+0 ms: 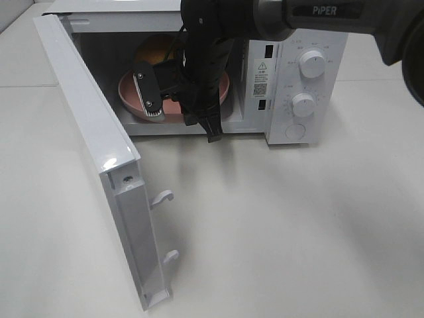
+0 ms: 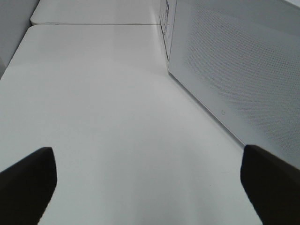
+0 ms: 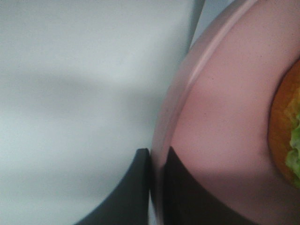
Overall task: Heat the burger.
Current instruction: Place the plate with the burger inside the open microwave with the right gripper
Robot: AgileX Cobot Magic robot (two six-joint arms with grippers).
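The burger (image 1: pixel 155 50), orange-brown bun over green leaf, sits on a round pink plate (image 1: pixel 132 101) inside the open white microwave (image 1: pixel 301 73). My right gripper (image 1: pixel 199 114) reaches into the cavity from the upper right and is shut on the plate's near rim. Up close, its dark fingertips (image 3: pixel 140 187) pinch the rim of the plate (image 3: pixel 220 117), with the burger (image 3: pixel 287 136) at the frame's edge. My left gripper (image 2: pixel 150 187) is open over bare table, nothing between its fingers (image 2: pixel 28 183); it does not show in the high view.
The microwave door (image 1: pixel 93 126) swings wide open toward the front left, its latch hooks (image 1: pixel 162 197) sticking out. Two knobs (image 1: pixel 311 64) are on the right panel. A dotted white microwave panel (image 2: pixel 234 70) stands close beside the left gripper. White table (image 1: pixel 285 232) surrounds everything.
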